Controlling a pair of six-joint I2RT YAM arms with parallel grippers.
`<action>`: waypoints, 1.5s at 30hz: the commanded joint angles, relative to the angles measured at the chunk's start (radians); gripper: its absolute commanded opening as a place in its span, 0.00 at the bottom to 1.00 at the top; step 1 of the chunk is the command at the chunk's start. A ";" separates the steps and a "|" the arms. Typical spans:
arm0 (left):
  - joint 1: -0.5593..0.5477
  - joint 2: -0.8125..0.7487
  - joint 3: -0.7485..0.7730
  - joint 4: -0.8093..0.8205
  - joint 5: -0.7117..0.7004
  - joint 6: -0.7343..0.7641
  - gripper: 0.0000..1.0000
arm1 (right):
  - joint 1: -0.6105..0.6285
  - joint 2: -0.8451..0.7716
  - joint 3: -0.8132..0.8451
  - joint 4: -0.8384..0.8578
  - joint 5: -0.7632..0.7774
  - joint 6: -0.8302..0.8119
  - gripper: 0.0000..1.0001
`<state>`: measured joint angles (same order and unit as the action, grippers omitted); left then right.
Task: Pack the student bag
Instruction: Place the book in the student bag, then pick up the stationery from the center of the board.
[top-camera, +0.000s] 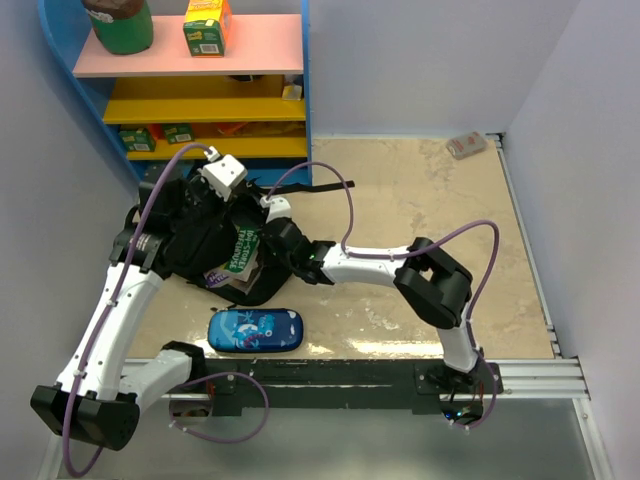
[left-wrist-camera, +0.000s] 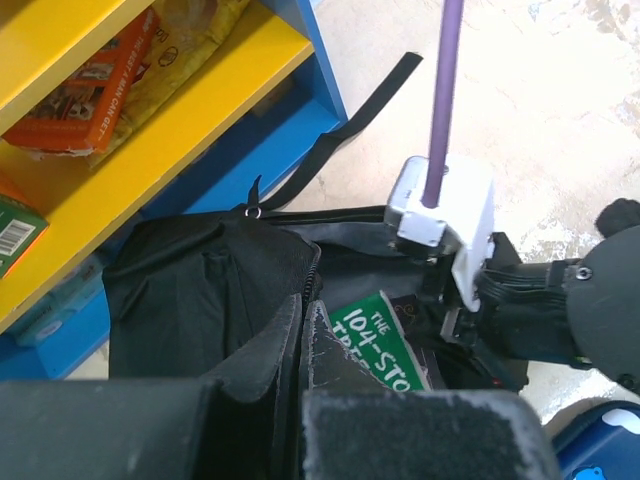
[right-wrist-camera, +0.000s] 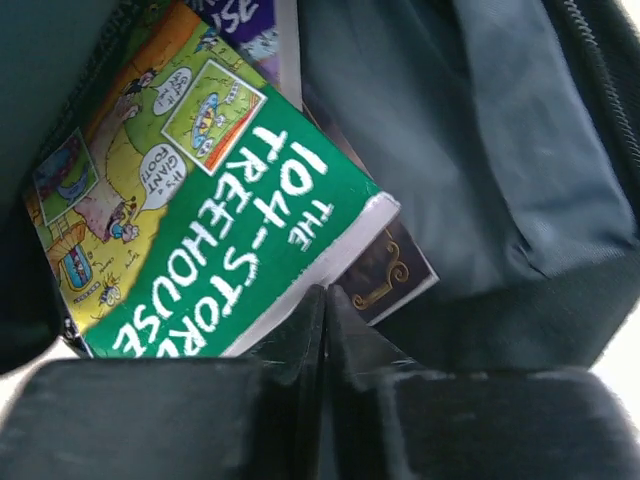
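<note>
The student bag, a black fabric backpack, lies open by the shelf. It also shows in the left wrist view. My left gripper is shut on the bag's zip edge, with its fingertips pinching the fabric. My right gripper is inside the opening. In the right wrist view it is shut, its tips against the lower edge of a green book, with nothing visible between them. A dark book and a purple one lie under the green book.
A blue pencil case lies on the table in front of the bag. The blue and yellow shelf unit with boxes stands just behind it. A bag strap trails right. A small packet lies at the back right.
</note>
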<state>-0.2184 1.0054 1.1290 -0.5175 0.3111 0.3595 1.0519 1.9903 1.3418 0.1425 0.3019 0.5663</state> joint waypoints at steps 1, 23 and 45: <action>-0.002 -0.027 -0.026 0.051 0.013 0.010 0.00 | 0.010 -0.039 0.039 -0.021 0.009 0.010 0.26; -0.002 -0.037 -0.017 0.057 0.014 -0.005 0.00 | -0.027 -0.263 -0.527 0.270 -0.625 -0.135 0.99; -0.002 -0.060 -0.037 0.045 0.009 0.009 0.00 | 0.161 -0.215 -0.564 0.226 -0.646 -0.212 0.99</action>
<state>-0.2192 0.9718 1.0821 -0.4896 0.3069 0.3595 1.1202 1.8214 0.7998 0.4938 -0.4526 0.4110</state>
